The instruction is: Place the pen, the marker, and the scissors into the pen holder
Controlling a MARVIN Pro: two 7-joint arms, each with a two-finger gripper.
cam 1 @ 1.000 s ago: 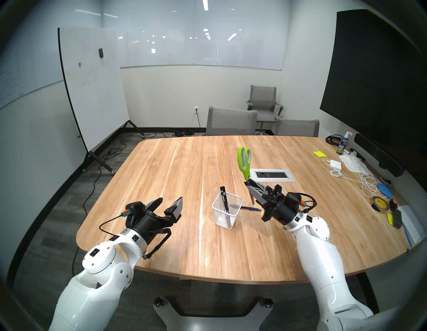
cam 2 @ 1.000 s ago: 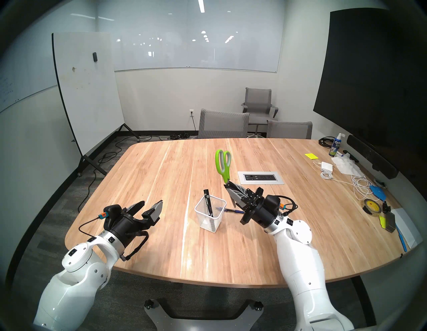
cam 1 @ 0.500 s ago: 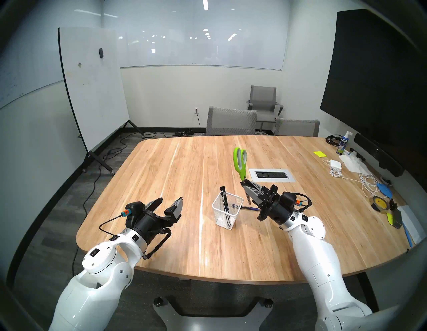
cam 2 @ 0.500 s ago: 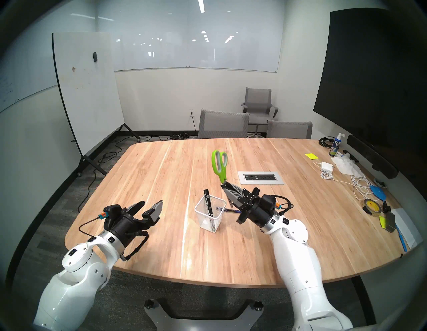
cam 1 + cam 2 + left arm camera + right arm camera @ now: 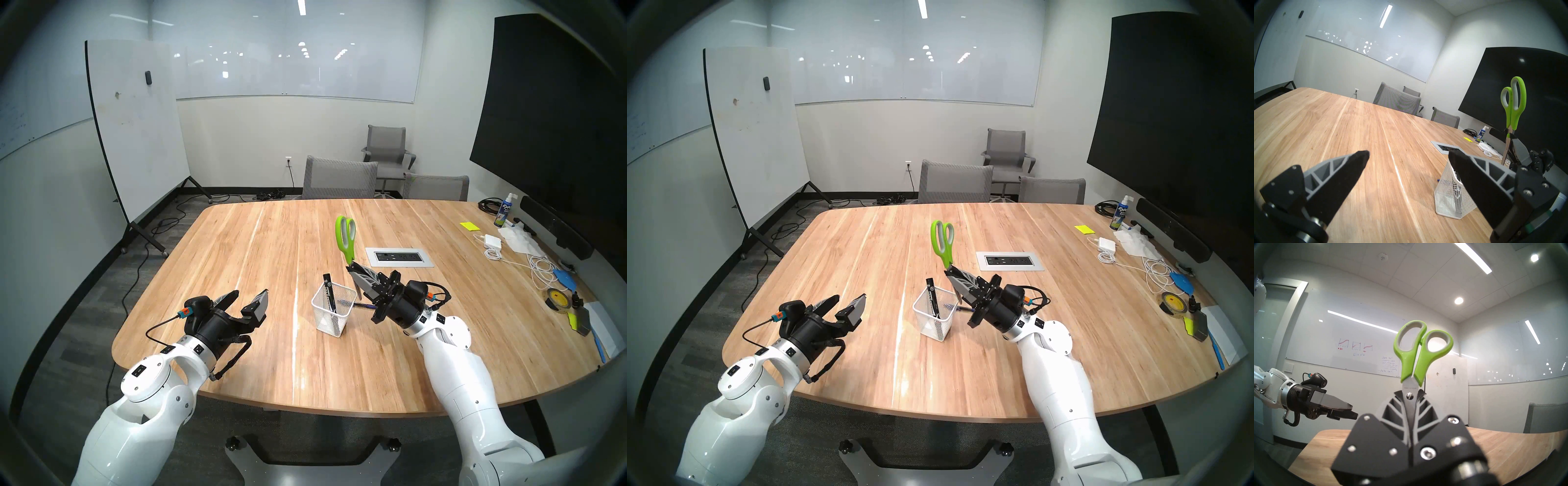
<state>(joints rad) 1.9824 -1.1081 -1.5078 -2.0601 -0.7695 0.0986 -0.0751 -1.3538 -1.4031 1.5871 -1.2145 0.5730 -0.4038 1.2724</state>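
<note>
The right gripper (image 5: 353,268) is clamped on the scissors (image 5: 346,239) at their pivot (handles up), centre frame, just right of the holder (image 5: 333,310). The marker (image 5: 329,294) stands inside the holder. The left gripper (image 5: 249,297), lower left, gapes empty.

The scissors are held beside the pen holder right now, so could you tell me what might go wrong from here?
1. The right hand pinches the scissors near the pivot, blades down and beside the pen holder, not over it; lowering now could catch the rim or tip the light cup.
2. The marker already leans inside, so the blades may jam against it.
3. The pen lies on the table close behind the holder and could get knocked.
</note>
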